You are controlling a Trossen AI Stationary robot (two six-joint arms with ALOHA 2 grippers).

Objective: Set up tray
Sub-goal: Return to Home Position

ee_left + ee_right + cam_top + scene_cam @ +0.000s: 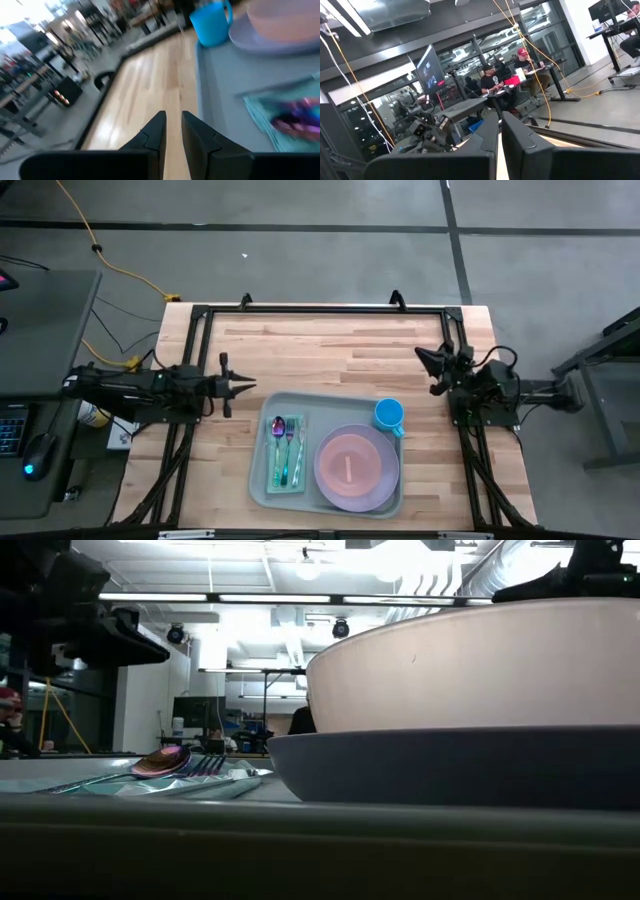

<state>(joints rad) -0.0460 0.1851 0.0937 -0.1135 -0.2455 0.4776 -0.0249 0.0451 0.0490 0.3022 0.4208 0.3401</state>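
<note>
The pale grey-green tray (325, 405) lies flat on the wooden table, near its front edge. On it lie a teal napkin (285, 477) with a spoon (278, 428) and a fork (292, 442), a purple plate (385, 480) bearing a pink bowl (348, 468), and a blue cup (389, 416) standing upright at the far right corner. My left gripper (248, 387) is slightly open and empty, hovering just left of the tray's far left corner. My right gripper (428, 366) is shut and empty, tilted up at the table's right side, right of the cup.
Bare wood fills the table's far half (330, 345). A black frame (320, 309) runs round the table's edges. In the left wrist view the tray (225, 75), the cup (212, 22) and the napkin (280, 107) lie ahead. People sit at desks in the room beyond.
</note>
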